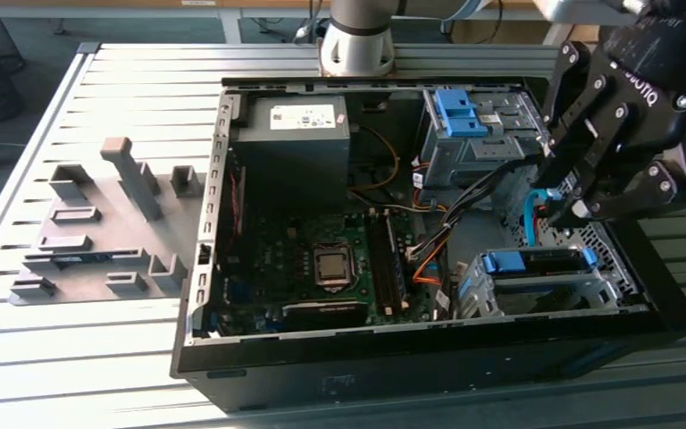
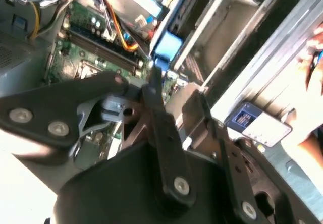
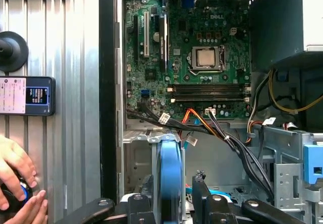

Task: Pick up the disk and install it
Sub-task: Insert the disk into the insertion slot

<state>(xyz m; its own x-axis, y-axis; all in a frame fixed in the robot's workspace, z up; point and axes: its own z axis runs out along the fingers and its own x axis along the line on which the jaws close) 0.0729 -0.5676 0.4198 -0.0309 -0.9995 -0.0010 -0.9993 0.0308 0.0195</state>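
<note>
Nothing is held between the fingers of the gripper (image 3: 171, 204) above the open computer case (image 1: 206, 268). Cables (image 3: 222, 133) cross nearby, beside the drive cage (image 1: 534, 286). A person's hand (image 3: 15, 183) rests outside the case.

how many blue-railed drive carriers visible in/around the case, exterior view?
2. One in the upper drive cage, one in the lower cage by the case's front edge. Others may sit hidden behind the arm.
</note>
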